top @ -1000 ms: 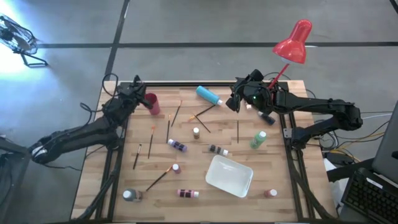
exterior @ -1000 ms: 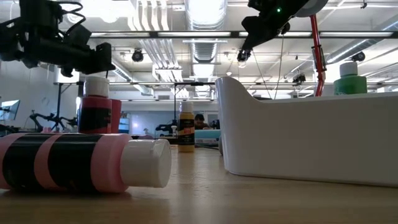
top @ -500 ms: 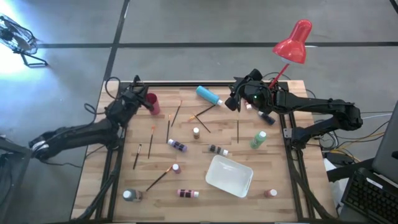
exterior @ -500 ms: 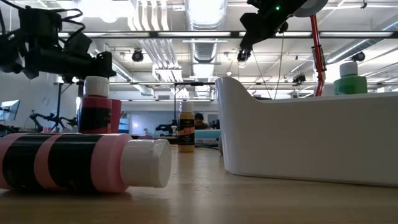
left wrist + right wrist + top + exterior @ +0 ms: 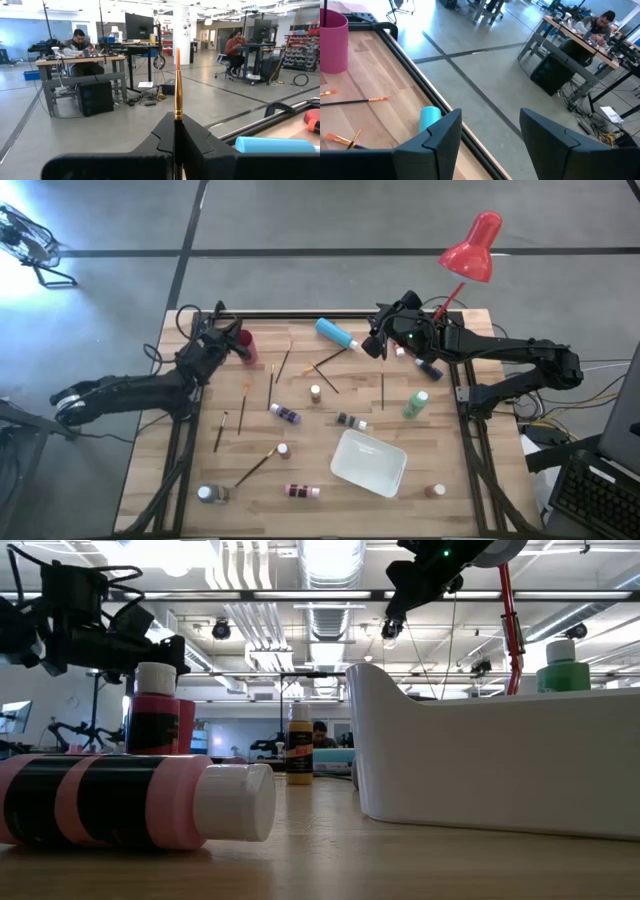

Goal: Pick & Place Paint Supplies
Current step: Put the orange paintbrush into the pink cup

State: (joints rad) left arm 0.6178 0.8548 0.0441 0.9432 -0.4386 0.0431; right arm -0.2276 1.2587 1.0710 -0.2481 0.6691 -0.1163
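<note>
My left gripper (image 5: 232, 340) hovers at the table's far left, beside the pink cup (image 5: 246, 346), shut on a thin paintbrush (image 5: 177, 75) with a gold ferrule and an orange tip. My right gripper (image 5: 372, 345) hangs open above the far middle of the table, next to a blue bottle (image 5: 336, 332) lying on its side; nothing is between its fingers (image 5: 445, 135). Small white-capped bottles, such as a green one (image 5: 415, 403) and a purple one (image 5: 285, 414), and loose brushes (image 5: 270, 388) lie scattered on the wood. My left gripper pinches the paintbrush between its two shut fingers, just behind the gold ferrule (image 5: 177, 116). The ferrule and orange tip stick out past the fingertips (image 5: 192, 135). The handle is hidden by the fingers. The brush is lifted clear of the table.
A white tray (image 5: 368, 462) sits near the table's front right. A red desk lamp (image 5: 472, 248) leans over the far right corner. A pink bottle (image 5: 130, 802) lies close to the low camera. Raised dark rails (image 5: 410, 65) edge the table.
My left gripper has sunk a little beside the pink cup, staying shut on the brush. My right gripper has kept its place.
</note>
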